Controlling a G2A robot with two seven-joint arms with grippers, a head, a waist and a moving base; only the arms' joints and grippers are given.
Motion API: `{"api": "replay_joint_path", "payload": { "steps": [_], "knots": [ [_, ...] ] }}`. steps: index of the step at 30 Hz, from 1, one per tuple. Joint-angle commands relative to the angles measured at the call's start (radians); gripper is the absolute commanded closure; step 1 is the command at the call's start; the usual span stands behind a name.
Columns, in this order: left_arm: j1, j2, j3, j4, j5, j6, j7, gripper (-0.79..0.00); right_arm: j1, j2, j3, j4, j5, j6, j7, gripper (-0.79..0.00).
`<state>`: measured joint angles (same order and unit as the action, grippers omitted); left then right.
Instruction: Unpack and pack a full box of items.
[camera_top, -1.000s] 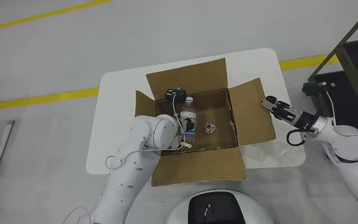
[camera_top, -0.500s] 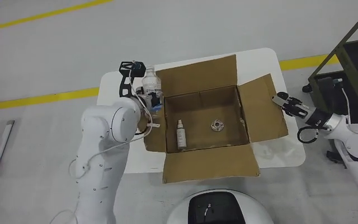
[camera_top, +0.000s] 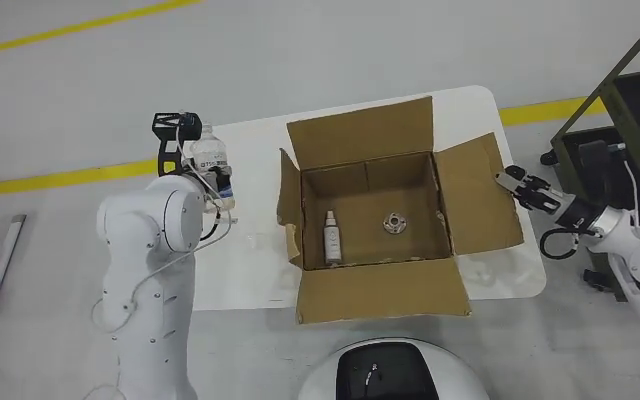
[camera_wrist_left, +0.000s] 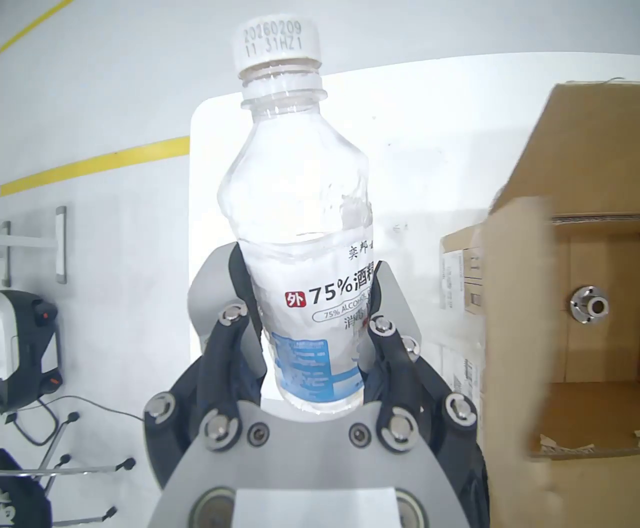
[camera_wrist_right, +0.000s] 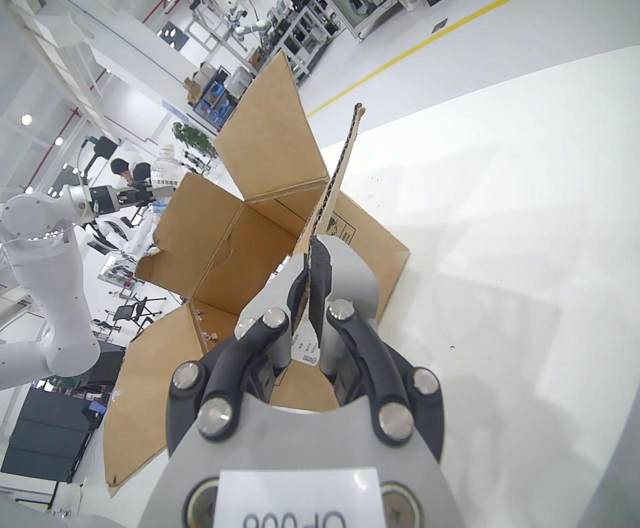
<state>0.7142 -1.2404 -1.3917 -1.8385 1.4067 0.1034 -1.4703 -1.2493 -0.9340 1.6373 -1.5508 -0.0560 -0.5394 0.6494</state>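
Bottle is clamped in your left gripper, cap away from the wrist, above the table beside the box. Your right gripper pinches the box's side flap; spray bottle and metal flange lie inside, between both grippers.

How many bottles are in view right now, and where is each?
2. A clear bottle is held in the left gripper, outside the box; a small white bottle lies on the box floor. No others seem hidden.
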Motion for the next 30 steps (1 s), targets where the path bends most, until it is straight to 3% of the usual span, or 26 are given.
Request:
{"api": "replay_joint_path", "payload": {
  "steps": [1, 2, 11, 19, 20, 21, 22, 23, 30],
  "knots": [
    [0.01, 0.002, -0.007, 0.005, 0.01, -0.007, -0.01, 0.0, -0.002, 0.0, -0.001, -0.003, 0.001, -0.001, -0.002, -0.65],
    [0.018, 0.003, -0.009, 0.01, 0.019, -0.012, -0.016, 0.0, -0.003, 0.0, -0.001, -0.005, 0.001, -0.002, -0.003, -0.785],
    [0.129, 0.005, 0.014, 0.052, 0.043, -0.022, -0.051, 0.0, -0.017, 0.005, 0.043, -0.06, -0.036, -0.023, -0.045, -0.785],
    [0.129, 0.005, 0.014, 0.052, 0.043, -0.022, -0.051, 0.0, -0.012, 0.016, 0.132, -0.211, -0.133, -0.078, -0.083, -0.785],
    [0.129, 0.005, 0.014, 0.052, 0.043, -0.022, -0.051, 0.0, -0.003, 0.017, 0.139, -0.243, -0.146, -0.088, -0.083, -0.714],
    [0.129, 0.005, 0.014, 0.052, 0.043, -0.022, -0.051, 0.0, 0.002, 0.019, 0.141, -0.264, -0.157, -0.093, -0.077, -0.342],
    [0.129, 0.005, 0.014, 0.052, 0.043, -0.022, -0.051, 0.0, 0.012, 0.02, 0.139, -0.288, -0.168, -0.094, -0.067, -0.222],
    [0.129, 0.005, 0.014, 0.052, 0.043, -0.022, -0.051, 0.0, 0.024, 0.022, 0.133, -0.311, -0.179, -0.09, -0.057, 0.0],
    [0.167, 0.002, 0.04, 0.048, 0.01, -0.056, -0.011, 0.0, 0.126, 0.022, -0.023, -0.373, -0.227, -0.066, 0.027, 0.0]
  ]
}}
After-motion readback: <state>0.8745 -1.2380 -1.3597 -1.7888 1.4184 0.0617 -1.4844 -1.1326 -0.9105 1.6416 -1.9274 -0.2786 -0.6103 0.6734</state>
